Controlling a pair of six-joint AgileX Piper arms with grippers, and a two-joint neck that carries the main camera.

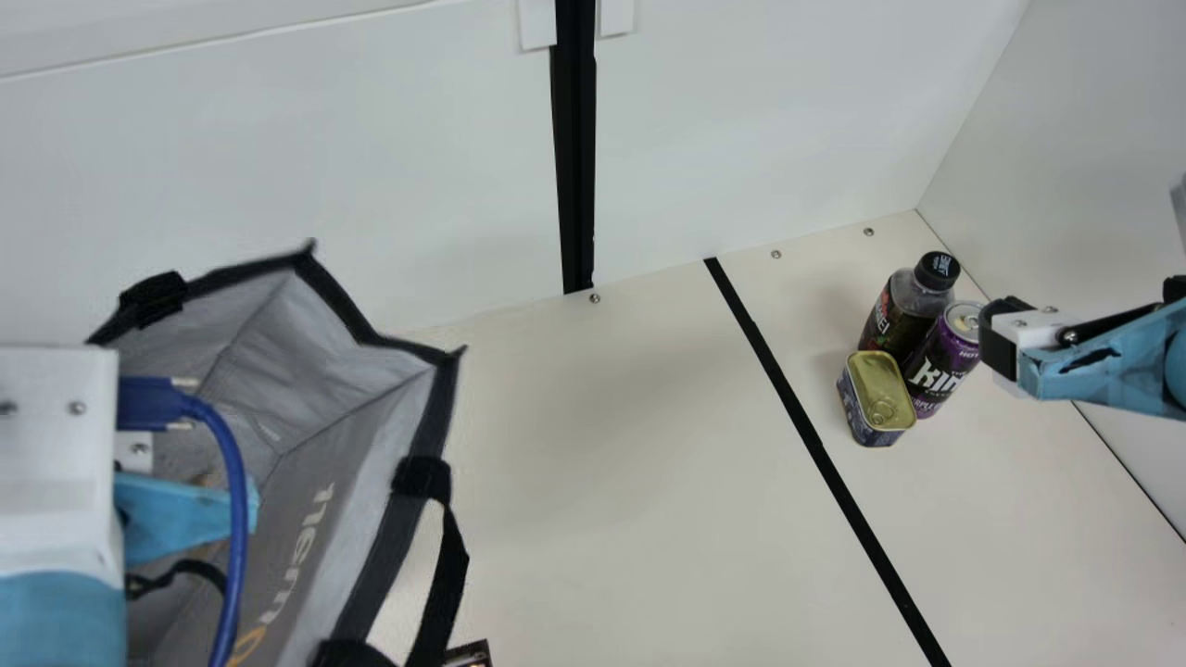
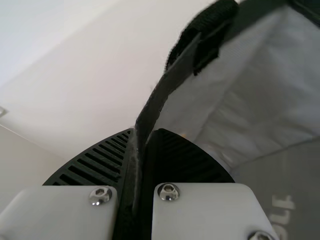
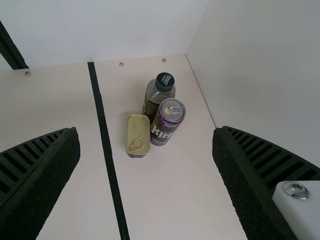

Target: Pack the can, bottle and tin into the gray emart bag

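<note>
Step in hand, as judged: bag mouth being pulled open by the left arm, right arm waiting. Left gripper (image 2: 143, 131): jaws closed on the dark rim (image 2: 154, 107) of the gray emart bag (image 1: 306, 463), whose mouth gapes upward at the surface's left side. Right gripper (image 3: 146, 129): jaws spread wide, nothing between them. Targets are grouped on the surface (image 1: 649, 509) near the far right corner, beyond the black stripe (image 1: 813, 435): can (image 1: 940, 366) and bottle (image 1: 899, 315) upright side by side, tin (image 1: 878, 389) lid up, just beside the can. No target seen in the bag. Procedure advised: choose one target, the tin or can being the easier starts, and centre the jaws on it alone; at the present spread they could straddle neighbours. Turn the wrist so each finger comes down where there is room, narrow the opening slightly, then descend vertically. Grip the can at mid-body, firmly but short of denting; take the tin low across its sides, clear of the ring pull. Main risk: a fingertip tipping the bottle. Lift straight up before traversing. The left arm should then keep the rim steady without tugging; release only once the target is well below rim level.
</note>
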